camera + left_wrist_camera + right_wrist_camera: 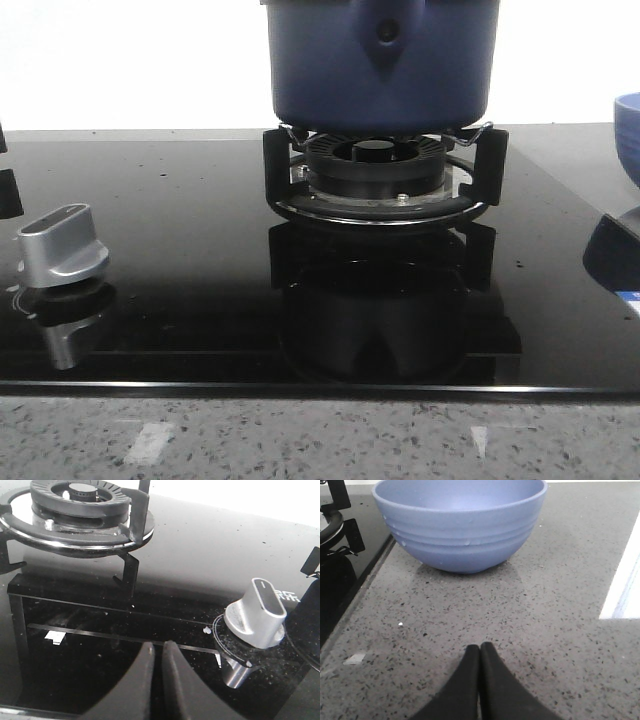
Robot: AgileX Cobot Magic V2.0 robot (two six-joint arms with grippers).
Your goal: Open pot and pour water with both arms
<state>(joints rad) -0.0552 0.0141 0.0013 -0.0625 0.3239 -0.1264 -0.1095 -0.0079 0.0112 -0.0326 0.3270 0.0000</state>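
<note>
A: What's on the counter (pixel 470 625)?
B: Speckled grey stone, with a glossy black glass cooktop (pixel 180 250) set into it. The cooktop fills most of the front view.
A: Pot?
B: Dark-blue pot (pixel 383 62) sits on the burner grate (pixel 385 175) at the back centre of the cooktop. The top is cut off by the frame, so I can't tell the lid state. The pointed handle mount with its rivet faces the camera.
A: Anything else?
B: A blue ribbed bowl (pixel 461 522) stands on the stone just beside the cooktop's right edge, upright. In the front view it's only a sliver at the right border. A silver control knob (pixel 62 248) is at the cooktop's front left.
A: End effectors?
B: The left end effector (pixel 156 652) hangs over the cooktop glass between the burner and the knob, fingertips nearly together with a thin gap, gripping nothing. The right end effector (pixel 479 652) is over bare stone in front of the bowl, fingertips pressed together and empty. Neither touches the pot, and neither shows in the front view.
</note>
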